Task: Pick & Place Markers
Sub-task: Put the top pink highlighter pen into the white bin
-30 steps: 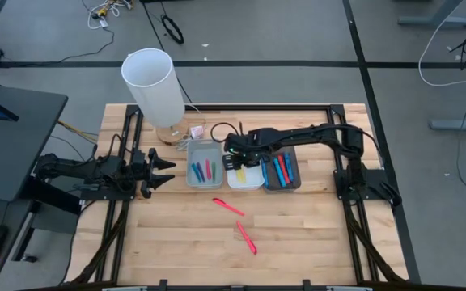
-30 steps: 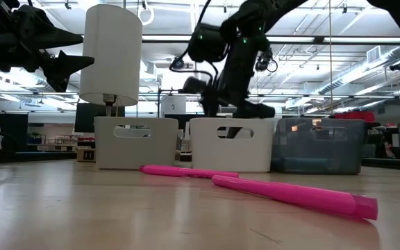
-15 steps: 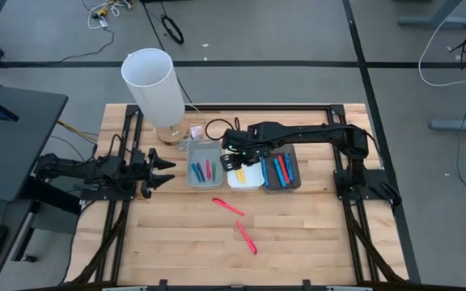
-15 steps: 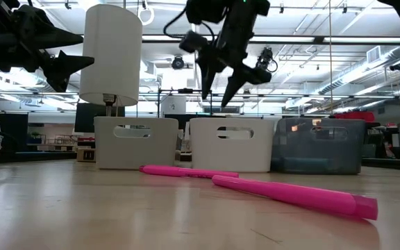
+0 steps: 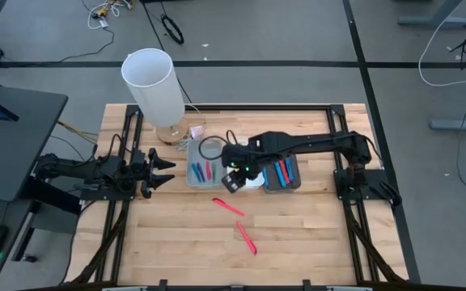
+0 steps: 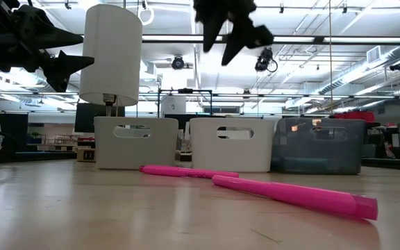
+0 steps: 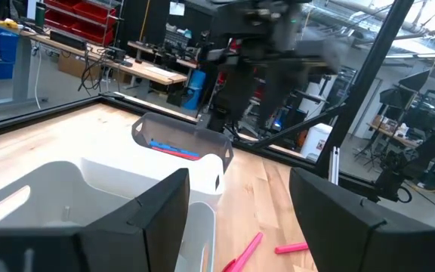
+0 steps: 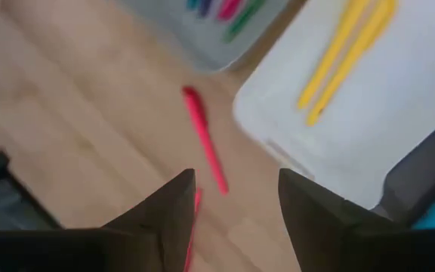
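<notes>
Grey floor with loose cables at upper frame; ceiling strip lights glow at right.

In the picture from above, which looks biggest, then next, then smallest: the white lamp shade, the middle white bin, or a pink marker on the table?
1. White lamp shade: biggest, though it stands tall and nearer the camera, which enlarges it.
2. Middle white bin: partly hidden under the right arm.
3. Pink marker: smallest, a thin stick.

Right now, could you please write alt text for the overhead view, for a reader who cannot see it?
Two pink markers lie loose on a wooden table, in front of three small bins holding coloured markers. The right gripper hovers, jaws open and empty, at the middle bin's front edge; the left gripper waits at the table's left.
</notes>
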Controlling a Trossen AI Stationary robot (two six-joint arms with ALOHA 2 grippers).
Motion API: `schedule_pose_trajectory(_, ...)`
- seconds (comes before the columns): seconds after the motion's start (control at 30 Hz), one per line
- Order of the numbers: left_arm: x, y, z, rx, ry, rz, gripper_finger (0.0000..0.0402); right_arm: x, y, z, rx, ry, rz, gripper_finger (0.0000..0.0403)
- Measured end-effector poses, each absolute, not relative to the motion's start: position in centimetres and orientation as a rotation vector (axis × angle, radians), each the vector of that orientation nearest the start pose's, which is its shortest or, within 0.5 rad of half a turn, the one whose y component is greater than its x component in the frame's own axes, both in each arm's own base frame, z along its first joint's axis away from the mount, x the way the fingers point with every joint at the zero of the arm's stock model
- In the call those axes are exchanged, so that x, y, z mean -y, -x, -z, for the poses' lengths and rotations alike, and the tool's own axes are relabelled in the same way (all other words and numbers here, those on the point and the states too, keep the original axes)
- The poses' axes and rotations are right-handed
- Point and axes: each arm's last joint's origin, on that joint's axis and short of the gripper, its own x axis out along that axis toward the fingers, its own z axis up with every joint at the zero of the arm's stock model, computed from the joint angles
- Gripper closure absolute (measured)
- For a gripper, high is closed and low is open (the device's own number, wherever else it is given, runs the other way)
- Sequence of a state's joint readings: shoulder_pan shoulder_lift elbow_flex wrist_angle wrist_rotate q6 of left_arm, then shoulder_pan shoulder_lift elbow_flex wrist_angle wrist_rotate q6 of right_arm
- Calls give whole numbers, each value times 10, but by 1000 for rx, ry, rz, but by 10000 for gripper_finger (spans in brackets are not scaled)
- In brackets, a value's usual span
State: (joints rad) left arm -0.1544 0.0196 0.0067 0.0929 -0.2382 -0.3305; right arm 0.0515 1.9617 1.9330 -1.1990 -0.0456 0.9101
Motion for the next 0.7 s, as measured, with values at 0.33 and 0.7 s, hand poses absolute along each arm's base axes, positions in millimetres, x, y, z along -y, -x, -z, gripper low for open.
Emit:
schedule_pose_trajectory(0.33,8,-97,-173,92,345,-70,168,-69,-394,-324,-1182,-695,343,211)
schedule_pose_trajectory(0.7,8,-97,-173,92,346,-71,168,-95,-388,-323,-1203,-616,274,211)
